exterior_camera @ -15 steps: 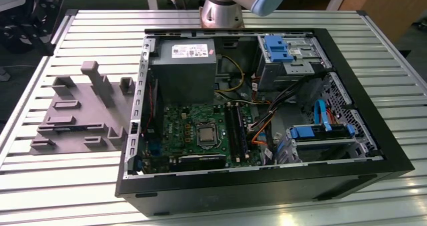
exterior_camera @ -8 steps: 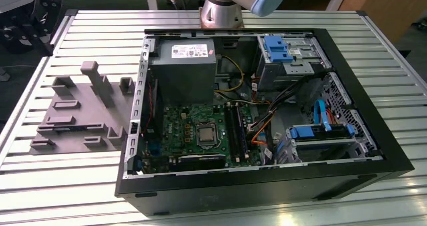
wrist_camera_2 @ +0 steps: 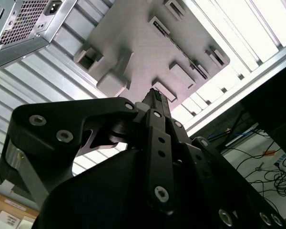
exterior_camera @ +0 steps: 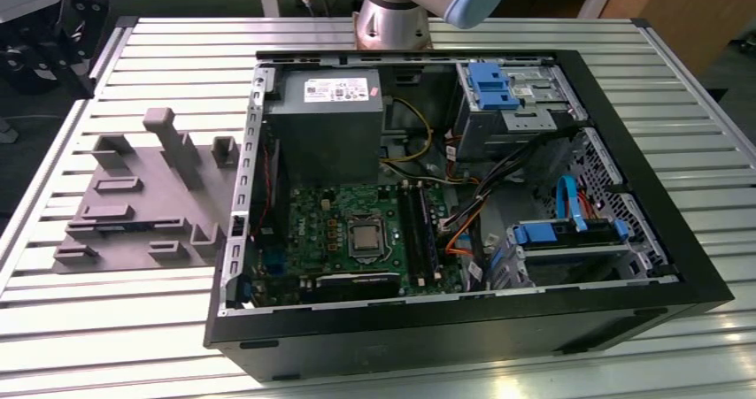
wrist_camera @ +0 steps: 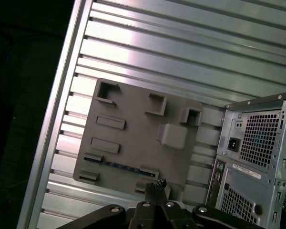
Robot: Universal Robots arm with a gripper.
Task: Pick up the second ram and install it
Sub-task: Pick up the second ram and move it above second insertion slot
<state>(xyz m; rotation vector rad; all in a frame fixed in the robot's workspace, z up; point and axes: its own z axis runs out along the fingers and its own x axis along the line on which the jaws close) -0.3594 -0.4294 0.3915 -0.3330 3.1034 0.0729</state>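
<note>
On a slatted aluminium table (exterior_camera: pixel 106 319), beside an open computer case (exterior_camera: pixel 473 333), a grey fixture tray (wrist_camera: pixel 133 136) carries the second ram (wrist_camera: pixel 120 166), which lies between two raised blocks along one edge, while the gripper (wrist_camera: pixel 155 183) hangs above the tray, claw pressed together and empty.

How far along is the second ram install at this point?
Nothing done yet: the second ram lies in the grey fixture tray. In hand: the gripper, shut and empty, hangs over the tray. Left: pickup and seating in the motherboard slots.
</note>
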